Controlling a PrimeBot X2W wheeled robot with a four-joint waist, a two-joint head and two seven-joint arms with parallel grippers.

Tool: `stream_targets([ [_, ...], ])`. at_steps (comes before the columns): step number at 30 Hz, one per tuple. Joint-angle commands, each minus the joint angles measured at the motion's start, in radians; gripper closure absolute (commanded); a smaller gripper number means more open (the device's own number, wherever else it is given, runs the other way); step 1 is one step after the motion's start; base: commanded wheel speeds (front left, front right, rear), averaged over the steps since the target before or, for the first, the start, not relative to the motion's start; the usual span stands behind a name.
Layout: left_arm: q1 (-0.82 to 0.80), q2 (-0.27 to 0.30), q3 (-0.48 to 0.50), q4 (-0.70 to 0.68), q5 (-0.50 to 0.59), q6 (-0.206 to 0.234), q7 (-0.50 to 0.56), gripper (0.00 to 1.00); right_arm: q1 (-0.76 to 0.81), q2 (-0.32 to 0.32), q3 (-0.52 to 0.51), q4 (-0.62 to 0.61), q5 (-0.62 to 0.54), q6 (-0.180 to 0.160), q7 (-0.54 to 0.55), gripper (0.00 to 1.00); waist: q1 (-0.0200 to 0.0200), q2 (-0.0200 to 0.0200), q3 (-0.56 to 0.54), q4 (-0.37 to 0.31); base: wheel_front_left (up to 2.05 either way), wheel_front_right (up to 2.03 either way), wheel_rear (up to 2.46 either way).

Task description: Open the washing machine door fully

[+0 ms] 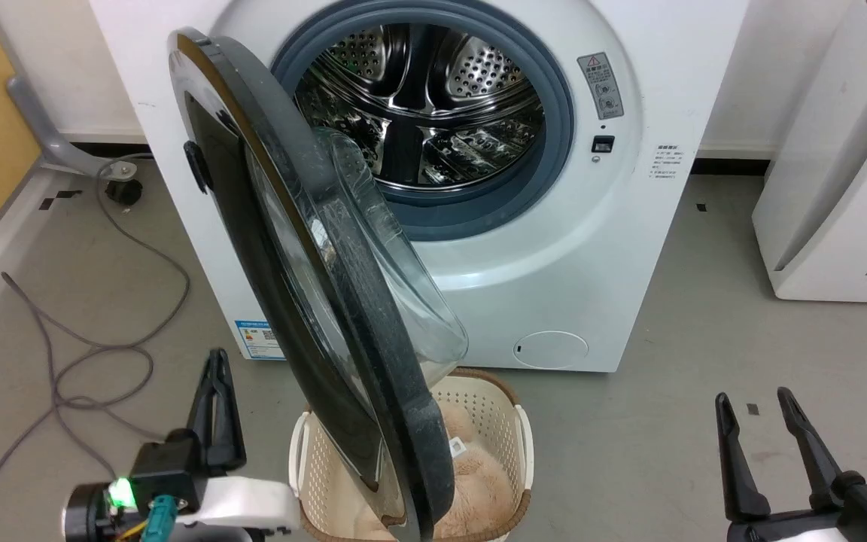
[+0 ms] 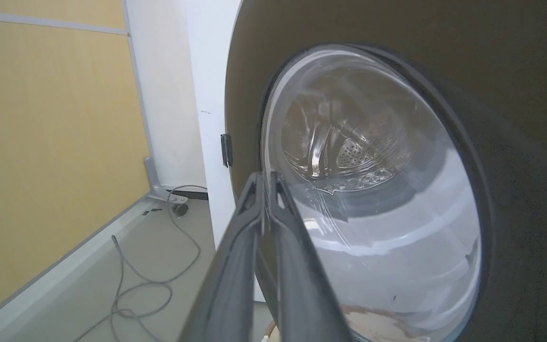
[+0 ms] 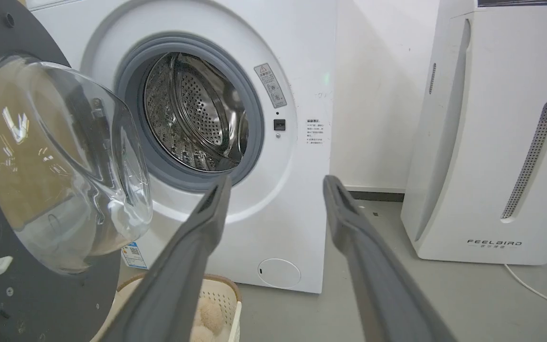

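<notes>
The washing machine door (image 1: 373, 361) stands swung out from the white machine, edge-on to my head camera, hinged at the left. Its glass bowl (image 1: 403, 286) bulges to the right. My left gripper (image 1: 217, 357) is shut and empty, low on the floor side, left of the door's glossy outer face. In the left wrist view the closed gripper (image 2: 266, 176) points at the door (image 2: 373, 190) near the edge of its glass; I cannot tell whether it touches. My right gripper (image 1: 753, 399) stands open at the lower right, apart from the door. In the right wrist view the open gripper (image 3: 276, 183) faces the machine, with the door's dark inner face (image 3: 41, 294) at the left.
The steel drum mouth (image 1: 426, 105) with its grey seal lies open. A cream laundry basket (image 1: 520, 436) holding something fluffy sits under the door. Grey cables (image 1: 87, 354) trail on the floor at left. A white appliance (image 1: 840, 188) stands right. A small round white flap (image 1: 550, 349) is low on the machine.
</notes>
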Motion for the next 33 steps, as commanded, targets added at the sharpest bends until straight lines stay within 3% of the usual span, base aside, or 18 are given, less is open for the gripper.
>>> stream_targets([
  [1,-0.014,0.003,0.008,-0.031,0.009,0.000,-0.005,1.00,0.018,0.005,0.000,0.003,0.007,0.001,-0.004,0.00,0.0000,-0.0001,0.000,0.002,0.00,0.00,0.00],
  [8,-0.057,0.011,-0.005,-0.205,0.042,-0.017,-0.005,1.00,0.021,0.005,-0.001,-0.003,0.013,0.001,-0.004,0.00,0.0000,-0.0001,0.000,0.005,0.00,0.00,0.00],
  [17,-0.084,0.007,-0.130,-0.377,0.061,-0.044,-0.005,1.00,0.027,0.005,0.001,0.005,0.019,0.001,-0.004,0.00,0.0000,-0.0001,-0.001,0.007,0.00,0.00,0.00],
  [25,-0.082,0.004,-0.307,-0.415,0.059,-0.075,-0.005,1.00,0.027,0.005,0.010,0.011,0.020,0.001,-0.004,0.00,0.0000,-0.0001,-0.003,0.011,0.00,0.00,0.00],
  [33,-0.063,0.002,-0.496,-0.369,0.042,-0.107,-0.005,1.00,0.027,0.005,0.017,0.017,0.023,0.001,-0.004,0.00,0.0000,-0.0001,-0.008,0.013,0.00,0.00,0.00],
])
